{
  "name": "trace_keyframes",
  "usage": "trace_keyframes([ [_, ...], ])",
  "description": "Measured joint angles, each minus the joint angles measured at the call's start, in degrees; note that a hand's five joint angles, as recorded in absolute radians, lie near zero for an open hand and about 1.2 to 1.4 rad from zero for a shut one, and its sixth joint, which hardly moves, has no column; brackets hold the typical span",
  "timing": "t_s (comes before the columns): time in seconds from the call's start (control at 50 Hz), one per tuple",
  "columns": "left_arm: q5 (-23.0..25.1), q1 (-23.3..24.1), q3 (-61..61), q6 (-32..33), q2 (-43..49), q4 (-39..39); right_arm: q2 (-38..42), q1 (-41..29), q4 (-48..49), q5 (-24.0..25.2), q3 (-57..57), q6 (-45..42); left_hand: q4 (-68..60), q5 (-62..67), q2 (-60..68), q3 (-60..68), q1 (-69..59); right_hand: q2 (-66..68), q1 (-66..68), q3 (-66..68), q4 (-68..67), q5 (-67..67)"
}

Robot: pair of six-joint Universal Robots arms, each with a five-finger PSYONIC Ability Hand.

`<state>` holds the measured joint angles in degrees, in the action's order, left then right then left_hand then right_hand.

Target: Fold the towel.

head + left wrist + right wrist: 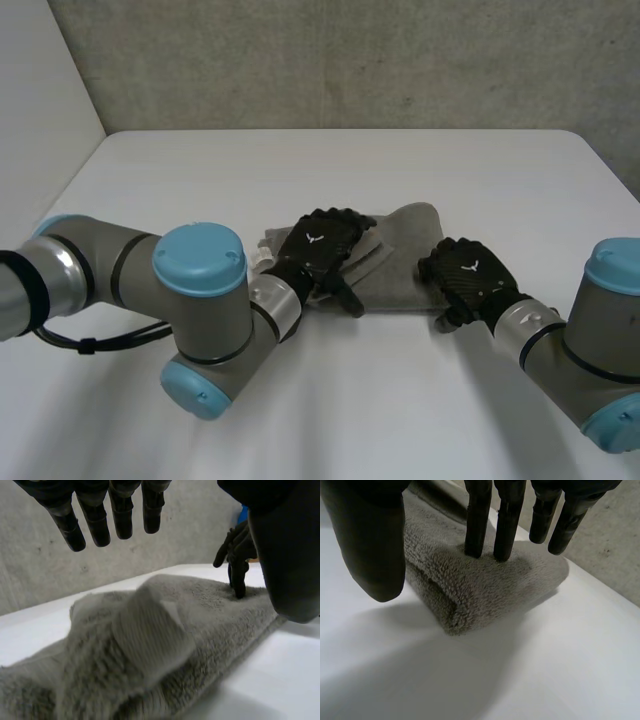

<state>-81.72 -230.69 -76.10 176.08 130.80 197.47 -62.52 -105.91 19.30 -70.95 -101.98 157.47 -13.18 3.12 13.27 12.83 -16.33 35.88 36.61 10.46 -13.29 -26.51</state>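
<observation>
A grey towel (400, 262) lies folded into a thick strip in the middle of the white table (340, 170). My left hand (318, 248) hovers over the strip's left part, where a ribbed hem (150, 635) bulges up. In the left wrist view its fingers (95, 522) hang straight above the pile without touching it, so it is open. My right hand (465, 272) is at the strip's right end. It is open too, with two straight fingers (479, 525) pressing down on the folded end of the towel (470, 590) and the thumb (372, 545) held off beside it. The right hand (237, 555) also shows in the left wrist view, fingertips on the towel.
Bare white table surrounds the towel on all sides. A grey wall rises behind the far edge (340, 130), and the table's left edge runs along a pale wall. Both arms reach in from the sides, one from each.
</observation>
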Motion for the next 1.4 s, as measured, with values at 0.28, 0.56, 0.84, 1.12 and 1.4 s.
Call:
trace_keyframes([
  [0.28,-5.3,-2.9,1.6,2.8,1.4,0.6,1.7,-0.3,1.2,0.0,0.8,-0.4,0.0,0.0,0.0,0.0,0.0,23.1,22.0,0.0,0.0,-23.5],
  [0.56,-7.8,-11.1,0.6,10.7,3.0,2.2,1.1,0.4,1.2,0.2,0.3,-0.8,0.0,0.0,0.0,0.0,0.0,24.2,22.4,0.0,0.0,-23.8],
  [0.84,-8.1,-15.7,-1.7,11.0,-1.4,2.4,0.4,0.5,1.2,0.2,0.3,-0.9,0.0,0.0,0.0,0.0,0.0,24.5,23.4,0.0,0.0,-23.8],
  [1.12,-7.9,-10.4,-4.8,10.5,-4.8,2.1,0.0,1.4,1.1,-0.4,-0.3,-0.9,0.0,0.0,0.0,0.0,0.0,16.2,14.3,0.0,0.0,-14.2],
  [1.4,-7.8,-8.2,-8.1,10.0,-10.2,2.3,0.6,3.1,5.3,-0.2,-1.1,-0.7,0.0,0.0,0.0,0.0,0.0,40.6,35.1,0.0,0.0,-38.9],
])
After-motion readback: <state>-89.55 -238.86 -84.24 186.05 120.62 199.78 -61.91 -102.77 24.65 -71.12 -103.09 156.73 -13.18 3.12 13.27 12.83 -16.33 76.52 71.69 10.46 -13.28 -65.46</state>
